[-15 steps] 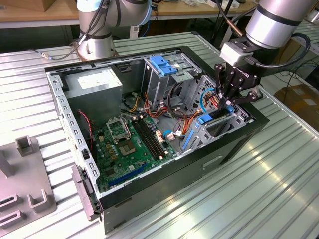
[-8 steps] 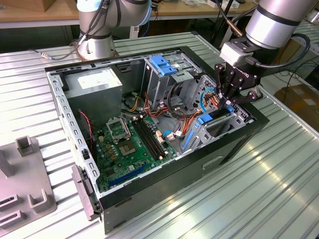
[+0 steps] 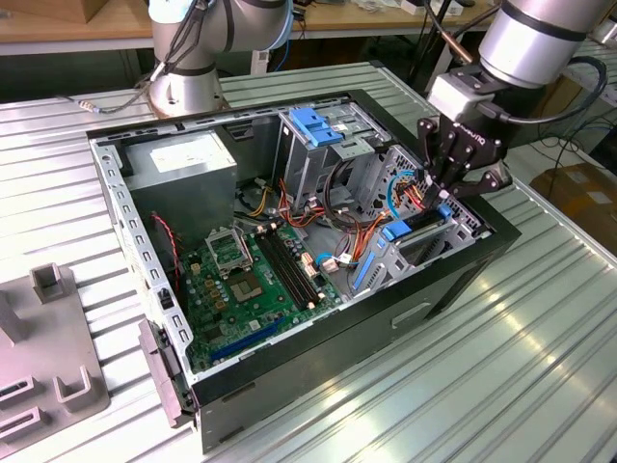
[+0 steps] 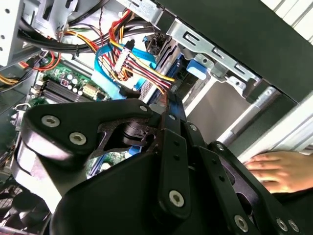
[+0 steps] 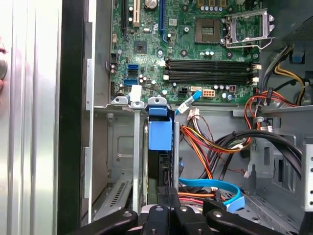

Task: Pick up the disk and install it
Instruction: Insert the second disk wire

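Observation:
The disk (image 5: 164, 166) stands on edge in the drive bay at the case's corner, its blue carrier tab (image 5: 160, 134) pointing toward the motherboard. In the exterior view the disk's blue frame (image 3: 397, 230) shows low in the bay on the exterior view's right. My gripper (image 3: 445, 193) hangs directly over that bay. Both wrist views show the gripper (image 5: 168, 190) (image 4: 168, 105) shut, with its fingertips together right at the disk's near end. I cannot tell whether they pinch any part of it.
The open computer case (image 3: 463, 265) lies on a ribbed metal table. Inside are the motherboard (image 3: 251, 280), a grey power supply box (image 3: 183, 159), a blue bracket (image 3: 318, 125) on the upper cage, and cable bundles (image 5: 215, 147). A person's hand (image 4: 279, 169) rests beside the case. A second arm's base (image 3: 188, 82) stands behind.

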{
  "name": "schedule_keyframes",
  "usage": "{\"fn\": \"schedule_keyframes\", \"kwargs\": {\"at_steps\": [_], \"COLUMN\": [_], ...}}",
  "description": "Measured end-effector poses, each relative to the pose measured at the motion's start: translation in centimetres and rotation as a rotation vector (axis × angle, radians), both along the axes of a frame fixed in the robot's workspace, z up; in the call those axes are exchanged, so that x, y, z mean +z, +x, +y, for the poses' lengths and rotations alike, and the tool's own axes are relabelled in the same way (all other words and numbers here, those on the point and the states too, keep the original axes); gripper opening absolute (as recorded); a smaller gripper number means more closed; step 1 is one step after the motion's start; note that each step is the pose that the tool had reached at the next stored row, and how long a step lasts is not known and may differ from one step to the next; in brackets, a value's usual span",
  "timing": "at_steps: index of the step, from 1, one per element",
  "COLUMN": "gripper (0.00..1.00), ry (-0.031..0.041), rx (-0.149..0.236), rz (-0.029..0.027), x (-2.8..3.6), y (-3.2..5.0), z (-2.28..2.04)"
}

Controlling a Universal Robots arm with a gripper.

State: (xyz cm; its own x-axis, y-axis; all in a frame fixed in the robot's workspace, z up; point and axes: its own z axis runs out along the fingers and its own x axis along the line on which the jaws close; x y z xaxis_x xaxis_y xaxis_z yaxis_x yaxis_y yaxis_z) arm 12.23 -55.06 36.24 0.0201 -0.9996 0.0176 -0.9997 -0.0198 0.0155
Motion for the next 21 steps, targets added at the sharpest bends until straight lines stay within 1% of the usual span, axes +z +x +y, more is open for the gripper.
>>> {"fn": "schedule_keyframes", "kwargs": {"at_steps": [2,5,6,7,10,13,16,18,19,20,21], "gripper": [0.10,0.10,0.10,0.10,0.10,0.10,0.10,0.10,0.10,0.10,0.10], "ry": [0.0001,0.0025,0.0033,0.0052,0.0084,0.0094,0.0098,0.0100,0.0087,0.0033,-0.0011], "rx": [0.000,0.000,0.000,0.000,0.000,0.000,0.000,0.000,0.000,0.002,0.004], "rz": [0.0000,0.0000,0.0001,0.0002,0.0005,0.0005,0.0009,0.0010,0.0010,0.0011,0.0011], "x": [1.35,2.38,2.86,3.50,4.74,5.93,6.81,7.05,7.16,7.16,7.12], "y": [0.00,0.00,0.00,0.00,0.00,0.00,0.00,0.00,0.00,-0.03,-0.08], "z": [0.00,0.00,0.00,0.00,-0.01,-0.01,-0.01,-0.01,0.07,0.39,0.60]}}
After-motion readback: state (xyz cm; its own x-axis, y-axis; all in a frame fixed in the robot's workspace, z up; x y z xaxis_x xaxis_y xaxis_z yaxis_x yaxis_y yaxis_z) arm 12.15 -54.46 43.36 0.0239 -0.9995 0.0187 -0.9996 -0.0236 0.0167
